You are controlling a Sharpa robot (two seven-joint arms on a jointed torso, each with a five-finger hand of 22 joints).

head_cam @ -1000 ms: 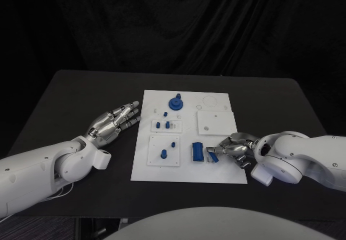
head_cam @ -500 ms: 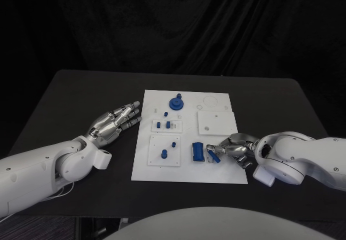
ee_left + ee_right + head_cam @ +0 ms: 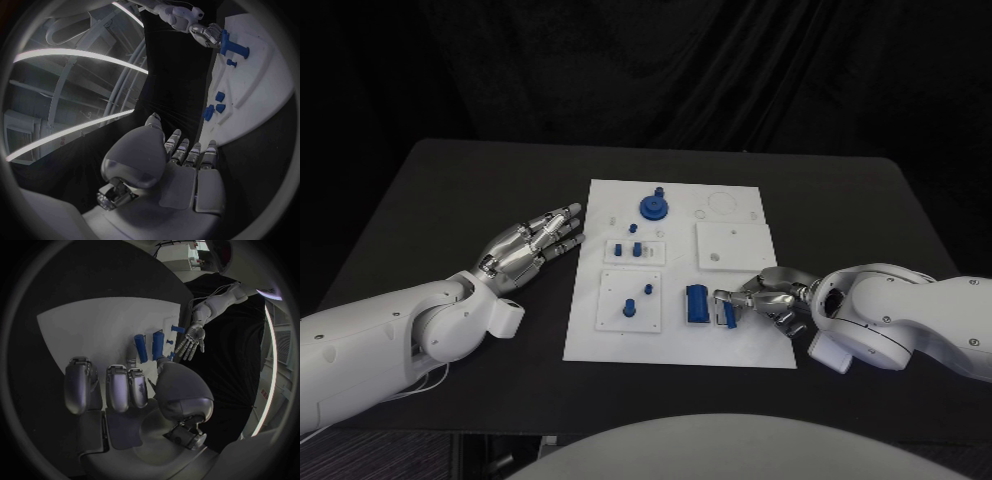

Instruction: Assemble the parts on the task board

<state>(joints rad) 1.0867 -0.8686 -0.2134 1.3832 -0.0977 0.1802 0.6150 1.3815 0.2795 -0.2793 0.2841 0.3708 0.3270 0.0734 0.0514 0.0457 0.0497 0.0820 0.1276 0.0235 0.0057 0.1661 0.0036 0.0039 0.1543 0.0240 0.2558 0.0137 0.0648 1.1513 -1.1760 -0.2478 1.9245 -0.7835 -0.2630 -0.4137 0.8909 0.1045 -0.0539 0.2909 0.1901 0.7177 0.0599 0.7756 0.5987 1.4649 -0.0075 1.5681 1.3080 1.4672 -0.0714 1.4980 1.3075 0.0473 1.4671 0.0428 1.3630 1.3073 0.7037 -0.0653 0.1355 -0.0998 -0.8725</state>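
Two white arms reached over the black table (image 3: 459, 190), one on each side of the white rectangular task board (image 3: 678, 345). The right silver hand (image 3: 764, 296) lay at the board's near right edge, its fingers curled toward a small flat blue part (image 3: 727, 313) just at the fingertips; whether the fingertips actually pinched that part could not be told. Just beyond it, away from the right hand's palm, lay a longer blue block-shaped part (image 3: 694, 303) flat on the board. In the right wrist view these appeared as two blue bars (image 3: 150, 346) lying side by side just past the fingertips (image 3: 119, 374), the nearer one right at them.

The left silver hand (image 3: 528, 245) hovered above the table just beside the board's left edge, fingers stretched out and slightly spread, holding nothing. Ahead of its fingertips, toward the board's far end, stood a round blue part with an upright peg (image 3: 652, 207). To the thumb side of the left hand, a small raised white square plate (image 3: 632, 253) carried a few short blue pegs, and nearer the wrist a second white plate (image 3: 629, 301) held a small blue knob-like part (image 3: 629, 308). A larger plain white square plate (image 3: 731, 244) sat on the board just ahead of the right hand.
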